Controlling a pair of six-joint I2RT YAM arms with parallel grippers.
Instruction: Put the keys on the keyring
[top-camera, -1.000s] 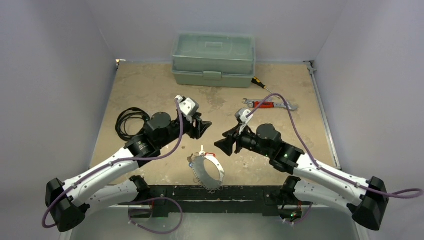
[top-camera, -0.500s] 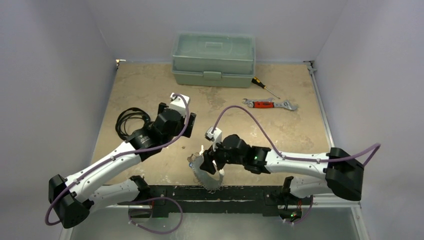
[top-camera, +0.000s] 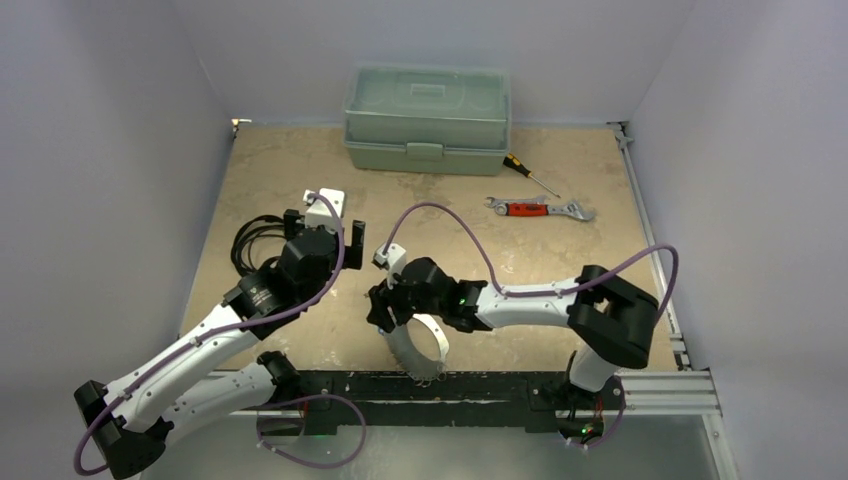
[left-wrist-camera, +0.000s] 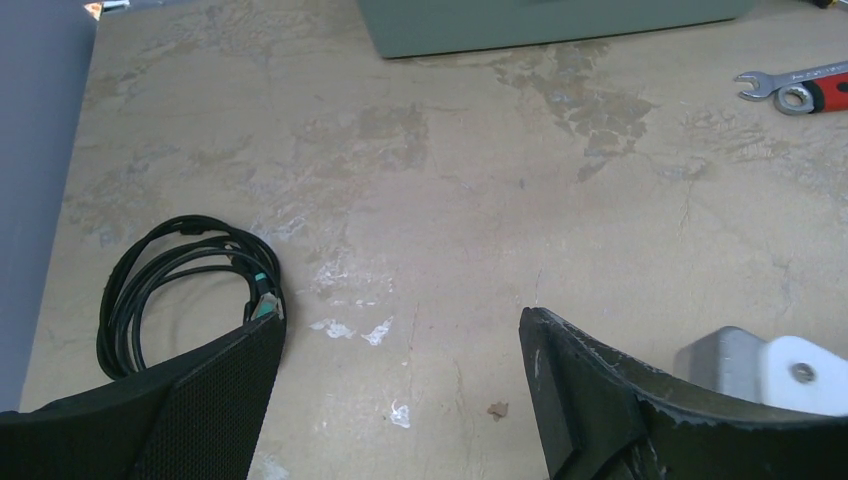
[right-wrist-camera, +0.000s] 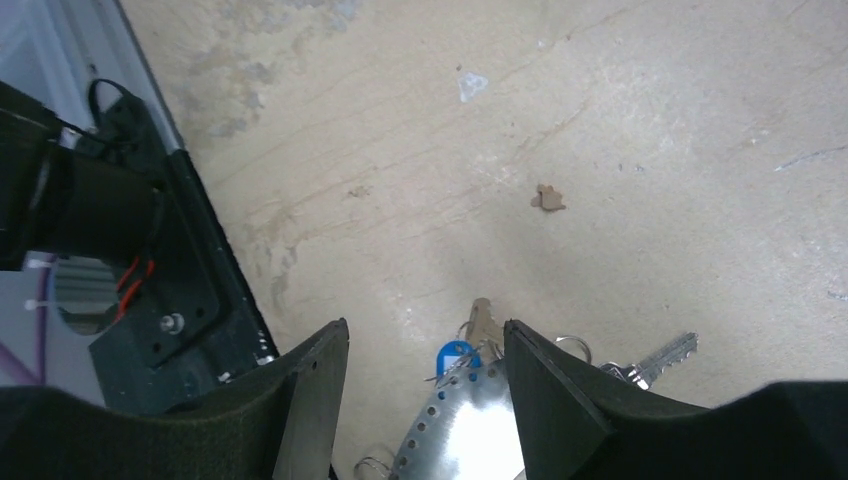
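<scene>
Two arms, one loose ring. Risk, imo: w/ nothing steadying the large silver perforated-band keyring (right-wrist-camera: 465, 420), an off-centre close could shove it and skid the blue-tagged silver key (right-wrist-camera: 455, 355) toward the near edge of the tan table (left-wrist-camera: 450, 200). Left gripper (left-wrist-camera: 400, 325): jaws wide, holding nothing, near the coiled black cable (left-wrist-camera: 180, 280), well apart from the ring. Right gripper (right-wrist-camera: 425, 330): jaws approx half apart, straddling the ring's end, not clamped on it as far as I can see.
</scene>
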